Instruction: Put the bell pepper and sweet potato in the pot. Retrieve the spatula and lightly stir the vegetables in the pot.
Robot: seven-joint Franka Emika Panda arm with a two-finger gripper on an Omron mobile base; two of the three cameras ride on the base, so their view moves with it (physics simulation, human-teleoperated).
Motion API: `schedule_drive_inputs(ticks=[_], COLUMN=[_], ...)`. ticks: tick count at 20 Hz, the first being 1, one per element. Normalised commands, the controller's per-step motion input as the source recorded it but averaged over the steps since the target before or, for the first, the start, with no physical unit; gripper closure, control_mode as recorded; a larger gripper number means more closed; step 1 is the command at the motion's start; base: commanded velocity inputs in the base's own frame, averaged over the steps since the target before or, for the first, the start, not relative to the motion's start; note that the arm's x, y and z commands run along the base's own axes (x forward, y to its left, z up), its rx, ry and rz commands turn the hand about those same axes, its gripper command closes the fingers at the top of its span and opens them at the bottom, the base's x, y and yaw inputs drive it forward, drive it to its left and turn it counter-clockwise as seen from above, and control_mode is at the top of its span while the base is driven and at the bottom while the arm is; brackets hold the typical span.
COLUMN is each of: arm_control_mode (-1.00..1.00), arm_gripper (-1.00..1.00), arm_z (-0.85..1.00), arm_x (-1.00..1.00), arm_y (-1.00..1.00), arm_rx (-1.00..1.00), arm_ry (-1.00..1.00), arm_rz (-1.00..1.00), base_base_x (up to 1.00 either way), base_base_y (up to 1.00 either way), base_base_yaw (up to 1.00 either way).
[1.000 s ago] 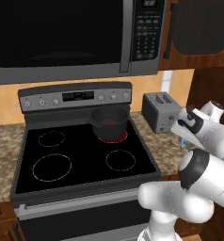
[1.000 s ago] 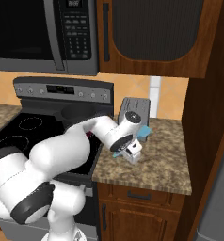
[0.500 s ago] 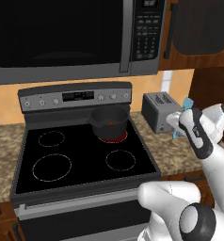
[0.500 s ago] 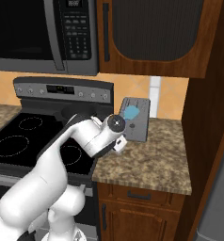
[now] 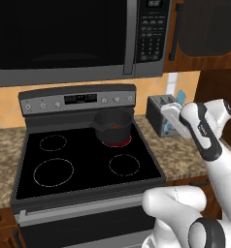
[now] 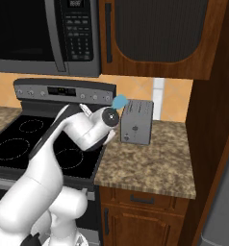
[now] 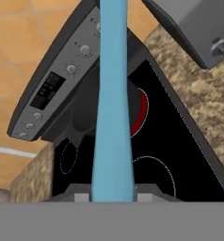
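Clamping the spatula (image 7: 113, 117), gripper (image 7: 113, 196) is hanging by toaster (image 6: 136, 122). Pot (image 5: 112, 124) is sitting on rear burner w/ red inside.

Home kitchen, black stove (image 5: 88, 160), microwave (image 5: 78, 38) above, toaster (image 6: 136, 122) on granite counter (image 6: 150, 163), wooden cabinets (image 6: 155, 33)

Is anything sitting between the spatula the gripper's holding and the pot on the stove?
Nothing visible does. The gripper holds the spatula near the toaster, and open air and bare cooktop lie between it and the pot.
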Motion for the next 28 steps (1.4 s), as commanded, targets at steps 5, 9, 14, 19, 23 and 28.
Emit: schedule_drive_inputs(ticks=[5,9,14,19,23,28], arm_control_mode=[-1.00,-1.00,-1.00,-1.00,-1.00,-1.00], arm_gripper=[1.00,1.00,1.00,1.00,1.00,1.00], arm_z=[0.00,0.00,0.03,0.02,0.27,0.18], arm_x=[0.00,0.00,0.01,0.04,0.00,0.00], arm_y=[0.00,0.00,0.06,0.32,0.23,0.02], arm_rx=[0.00,0.16,0.51,0.55,0.58,0.19], arm_ry=[0.00,0.00,-0.01,0.00,-0.01,0.04], arm_rz=[0.00,0.00,0.00,0.03,0.10,0.06], base_base_x=[0.00,0.00,0.00,0.00,0.00,0.00], base_base_y=[0.00,0.00,0.00,0.00,0.00,0.00], base_base_yaw=[0.00,0.00,0.00,0.00,0.00,0.00])
